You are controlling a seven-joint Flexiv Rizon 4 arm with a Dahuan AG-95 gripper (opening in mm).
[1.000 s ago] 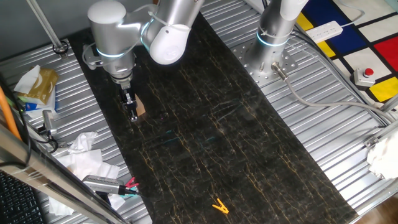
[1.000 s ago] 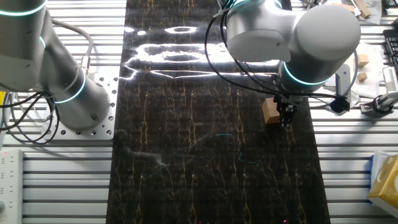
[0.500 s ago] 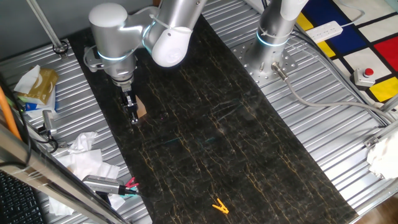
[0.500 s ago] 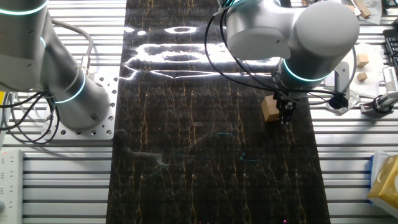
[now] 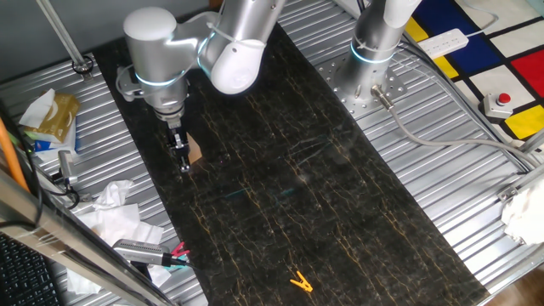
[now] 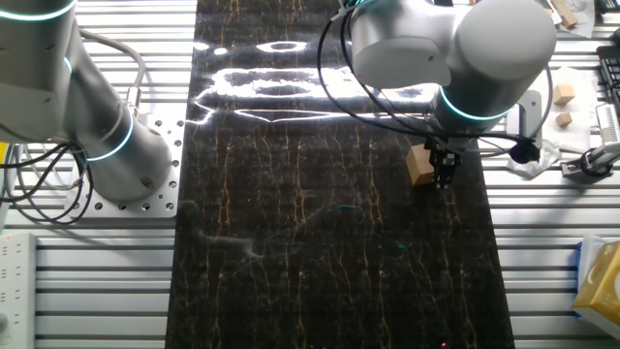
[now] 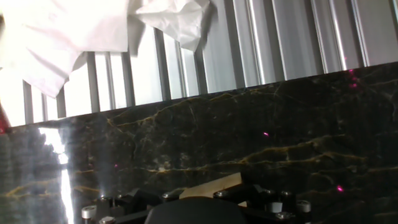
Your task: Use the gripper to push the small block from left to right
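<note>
The small block [image 5: 195,150] is a light-tan wooden cube on the dark marbled mat [image 5: 280,195], near the mat's left edge. My gripper [image 5: 182,155] hangs straight down from the silver arm. Its black fingers are shut together with nothing between them, and they press against the block's left side. In the other fixed view the gripper [image 6: 445,174] stands just right of the block [image 6: 419,165], touching it. In the hand view only the block's top edge [image 7: 214,185] shows, at the bottom behind the dark hand body.
A second silver arm's base [image 5: 374,51] stands at the mat's far right. An orange clip [image 5: 299,281] lies near the mat's front end. Crumpled white tissue [image 5: 110,208] and clutter sit on the slatted table left of the mat. Loose wooden cubes [image 6: 565,94] lie beyond the mat's edge.
The gripper has crept a little sideways with the block pressed against it. Both have shifted slightly along the mat, toward its near end.
</note>
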